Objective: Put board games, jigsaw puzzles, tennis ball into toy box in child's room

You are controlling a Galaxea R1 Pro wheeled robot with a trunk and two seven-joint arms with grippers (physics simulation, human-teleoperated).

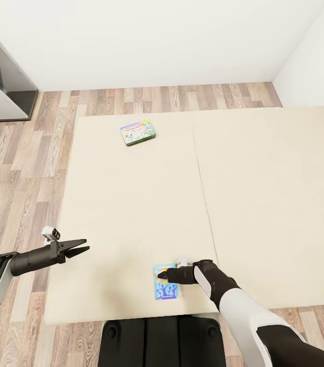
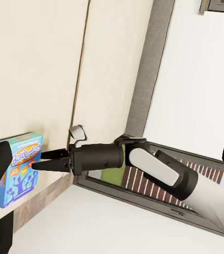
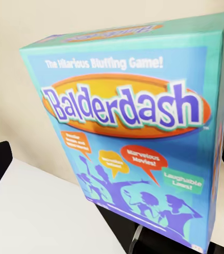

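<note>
While left gripper (image 1: 83, 249) hovers spread over bed (image 1: 131, 204), right gripper (image 1: 161, 276) touches blue game box (image 1: 165, 289); grasp unclear. Green game box (image 1: 138, 132) lies well apart.

Blue board game (image 3: 138, 137) – bottom corner cut off by the right wrist view's edge; green-bordered game's (image 1: 138, 132) print too small to read

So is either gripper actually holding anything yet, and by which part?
Left gripper: open, empty, above the bed's edge. Right gripper sits at the blue board game's right edge, but whether it is clamped cannot be told.
</note>
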